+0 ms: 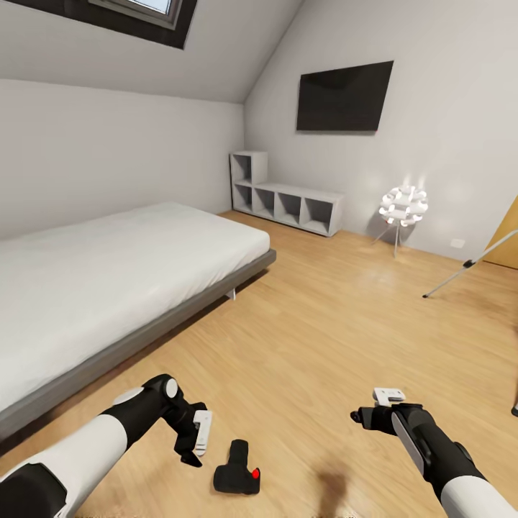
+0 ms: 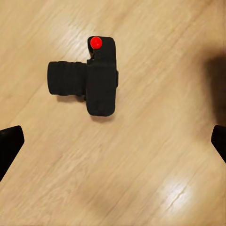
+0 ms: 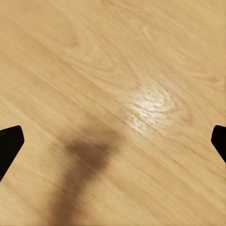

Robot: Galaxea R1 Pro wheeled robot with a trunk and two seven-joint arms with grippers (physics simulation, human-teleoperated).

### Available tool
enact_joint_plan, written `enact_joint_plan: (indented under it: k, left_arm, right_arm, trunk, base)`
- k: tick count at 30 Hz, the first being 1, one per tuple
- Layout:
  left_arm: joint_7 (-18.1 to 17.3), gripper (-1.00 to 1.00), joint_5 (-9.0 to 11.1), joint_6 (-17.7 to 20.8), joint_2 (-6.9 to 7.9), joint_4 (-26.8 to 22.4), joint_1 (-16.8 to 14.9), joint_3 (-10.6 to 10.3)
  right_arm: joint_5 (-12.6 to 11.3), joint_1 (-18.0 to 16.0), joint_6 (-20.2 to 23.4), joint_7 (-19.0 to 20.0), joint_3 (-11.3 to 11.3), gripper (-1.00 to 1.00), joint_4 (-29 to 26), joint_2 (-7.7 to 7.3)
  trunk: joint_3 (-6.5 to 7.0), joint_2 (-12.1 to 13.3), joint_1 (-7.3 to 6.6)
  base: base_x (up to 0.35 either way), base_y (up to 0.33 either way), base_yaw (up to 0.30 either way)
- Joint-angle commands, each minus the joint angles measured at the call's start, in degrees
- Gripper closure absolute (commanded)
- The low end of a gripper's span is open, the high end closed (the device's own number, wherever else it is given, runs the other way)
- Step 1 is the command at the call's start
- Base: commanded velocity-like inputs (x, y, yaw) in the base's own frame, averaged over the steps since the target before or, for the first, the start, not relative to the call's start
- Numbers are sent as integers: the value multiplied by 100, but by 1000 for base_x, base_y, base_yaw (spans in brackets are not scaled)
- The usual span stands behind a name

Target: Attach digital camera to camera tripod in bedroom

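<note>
I am looking into the bedroom: the digital camera [image 1: 237,470] is lying on the floor [image 1: 309,345] between my two arms, just beside the left gripper [image 1: 194,439] and well apart from the right gripper [image 1: 367,410]. The bed [image 1: 108,273] is standing to my left, the cube shelves [image 1: 288,201] ahead against the far wall, and a leg of the camera tripod [image 1: 471,265] far to my right.

matte digital camera [image 2: 94,77], glossy wood floor [image 2: 155,179] (planks)

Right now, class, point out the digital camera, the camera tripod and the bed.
digital camera [image 2: 101,80], left wrist view, on its black body.
camera tripod [image 1: 460,272], head view, on a silver leg.
bed [image 1: 108,266], head view, on the white mattress.
</note>
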Motion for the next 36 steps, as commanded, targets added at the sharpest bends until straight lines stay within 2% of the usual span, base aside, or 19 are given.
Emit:
enact_joint_plan:
  k: [1,8,15,18,19,23,26,36]
  left_arm:
    - [-17,-100,-21,-27,4,-11,-4,-16]
    - [-44,-100,-23,-30,-1,-11,-7,-16]
    - [-46,-100,-23,-41,1,-11,-95,-16]
    - [-66,-100,-19,-45,21,-11,-169,-16]
    - [-66,-100,-19,-45,21,-11,-169,-16]
    - [-104,-100,-20,-47,42,-11,-268,-13]
    - [-116,-100,-18,-47,49,-11,-344,-12]
    - [-126,-100,-15,-54,56,-11,-527,-6]
  right_arm:
    - [-57,-2,29,-13,4,-100,-5,-3]
    - [-56,-2,43,-8,1,-100,-99,-9]
    - [-93,20,148,-6,-7,-100,-672,-28]
    - [-107,53,409,-6,-10,-100,-1117,-18]
    - [-107,53,409,-6,-10,-100,-1117,-18]
    - [-117,147,967,-6,-7,-100,-1726,4]
    - [-118,259,1231,-9,-2,-100,-2074,17]
    - [-120,398,1475,-13,3,-100,-2490,30]
  trunk:
    - [-24,-44,21]
    - [-149,-325,175]
    - [-304,-335,194]
    - [-371,-339,201]
    - [-393,-341,204]
    - [-482,-346,214]
    - [-548,-350,222]
    - [-770,-363,248]
  base:
    - [0,0,0]
    - [0,0,0]
    - [0,0,0]
    - [0,0,0]
    - [0,0,0]
    - [0,0,0]
    - [0,0,0]
    - [0,0,0]
